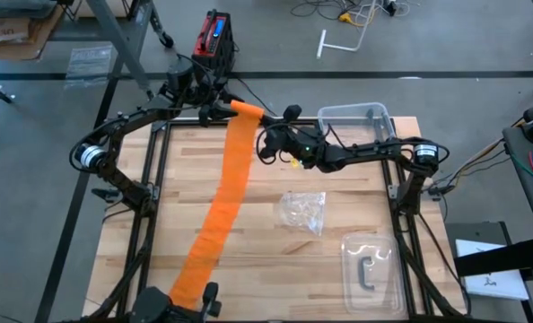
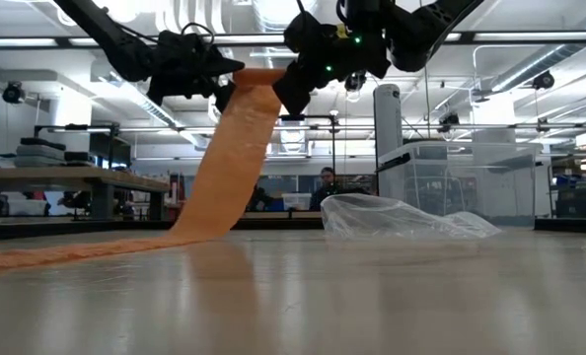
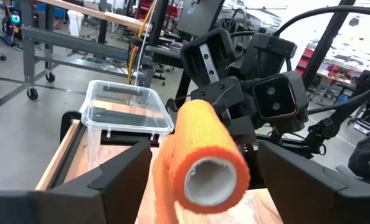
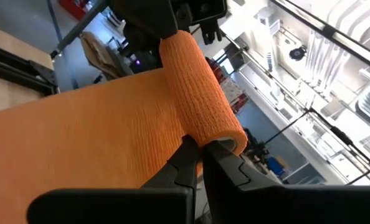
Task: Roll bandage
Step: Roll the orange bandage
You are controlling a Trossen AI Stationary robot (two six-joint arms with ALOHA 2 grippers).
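While my right gripper (image 4: 200, 146) pinches the roll end of the bandage (image 1: 232, 170) between both arms, my left gripper (image 3: 191, 180) stands open around it; any slip lets the hanging strip unwind.

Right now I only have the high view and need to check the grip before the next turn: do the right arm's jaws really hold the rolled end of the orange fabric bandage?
Observer: Yes. The right gripper is shut on the rim of the orange fabric bandage roll.
Operator: And the left arm?
Observer: The left gripper is open, one jaw on each side of the roll's other end.
Operator: Is the roll off the table?
Observer: Yes, raised, the strip sloping down to the wooden table.
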